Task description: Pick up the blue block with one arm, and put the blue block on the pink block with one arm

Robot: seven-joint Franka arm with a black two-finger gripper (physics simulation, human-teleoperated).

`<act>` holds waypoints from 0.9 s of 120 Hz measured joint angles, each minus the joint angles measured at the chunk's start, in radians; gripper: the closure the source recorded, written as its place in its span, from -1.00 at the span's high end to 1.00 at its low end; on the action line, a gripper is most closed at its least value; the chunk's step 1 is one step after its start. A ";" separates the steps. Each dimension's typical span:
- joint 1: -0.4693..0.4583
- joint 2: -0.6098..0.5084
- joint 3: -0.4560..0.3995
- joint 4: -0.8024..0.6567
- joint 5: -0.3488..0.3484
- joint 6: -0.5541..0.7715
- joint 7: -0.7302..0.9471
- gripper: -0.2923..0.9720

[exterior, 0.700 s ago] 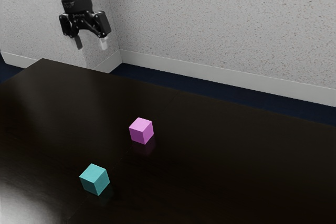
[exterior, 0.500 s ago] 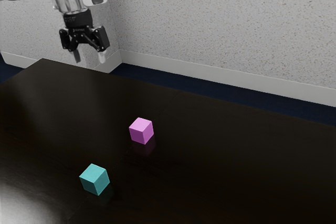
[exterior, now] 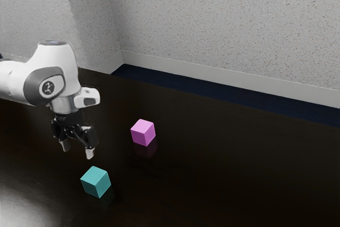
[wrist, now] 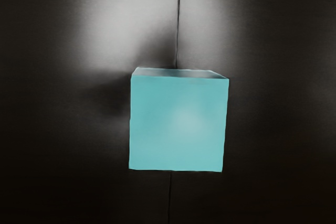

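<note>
1. Blue block rests on the dark table, apart from the pink block; the gripper hovers just above it, fingers apart and empty.
2. The wrist view adds the block's top face, lying across a thin seam.
3. Half a second earlier the gripper hung high by the wall; it has since come down.

Resting on table, toward the exterior view's lower left: front block. Sitting behind it, toward the exterior view's right, well apart: rear block. Hanging over the front block, not touching: gripper. Standing beyond the table's far edge: wall.
</note>
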 joint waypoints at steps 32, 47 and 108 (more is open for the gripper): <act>0.003 0.031 -0.051 -0.141 0.022 0.295 0.011 0.53; 0.005 0.034 -0.054 -0.188 0.020 0.366 0.007 0.53; 0.007 0.194 -0.044 -0.191 0.019 0.551 -0.005 0.44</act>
